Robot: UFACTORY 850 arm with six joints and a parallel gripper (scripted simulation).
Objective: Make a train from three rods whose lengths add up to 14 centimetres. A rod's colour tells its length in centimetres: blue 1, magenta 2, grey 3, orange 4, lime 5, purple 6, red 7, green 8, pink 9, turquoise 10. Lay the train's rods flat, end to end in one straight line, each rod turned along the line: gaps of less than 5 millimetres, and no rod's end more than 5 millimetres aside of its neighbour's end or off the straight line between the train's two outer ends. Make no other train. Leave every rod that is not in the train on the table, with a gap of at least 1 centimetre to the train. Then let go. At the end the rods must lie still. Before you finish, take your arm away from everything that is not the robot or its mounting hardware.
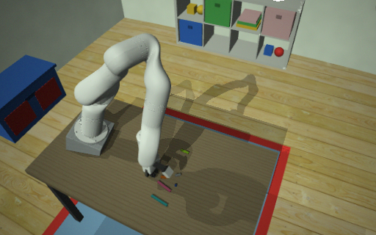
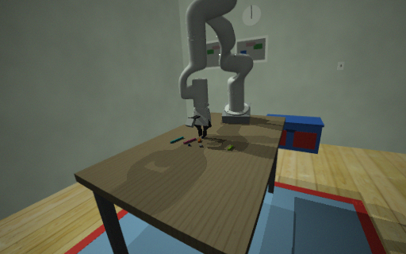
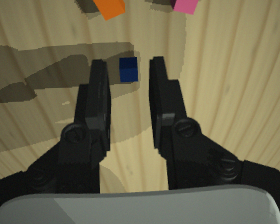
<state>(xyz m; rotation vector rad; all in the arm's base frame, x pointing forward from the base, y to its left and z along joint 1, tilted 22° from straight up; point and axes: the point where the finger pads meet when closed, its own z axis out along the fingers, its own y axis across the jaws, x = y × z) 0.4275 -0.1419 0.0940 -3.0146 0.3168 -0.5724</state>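
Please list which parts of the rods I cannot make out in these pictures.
- Orange rod, wrist view: far end cut off by the top edge.
- Pink rod, wrist view: far end cut off likewise.
- Blue rod, exterior view: too small to show its edges.
- Grey rod, exterior view: too small for its ends.

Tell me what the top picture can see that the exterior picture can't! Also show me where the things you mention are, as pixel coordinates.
Only the top view shows the toy shelf [image 1: 244,48] and its red ball [image 1: 279,51]. Only the exterior view shows the round wall clock [image 2: 251,15]. Both show the robot arm [image 1: 155,106] [image 2: 197,44], table [image 1: 236,158] [image 2: 216,190], blue cabinet [image 1: 14,82] [image 2: 300,121], turquoise rod [image 1: 159,200] [image 2: 177,140] and lime rod [image 1: 185,151] [image 2: 231,148].
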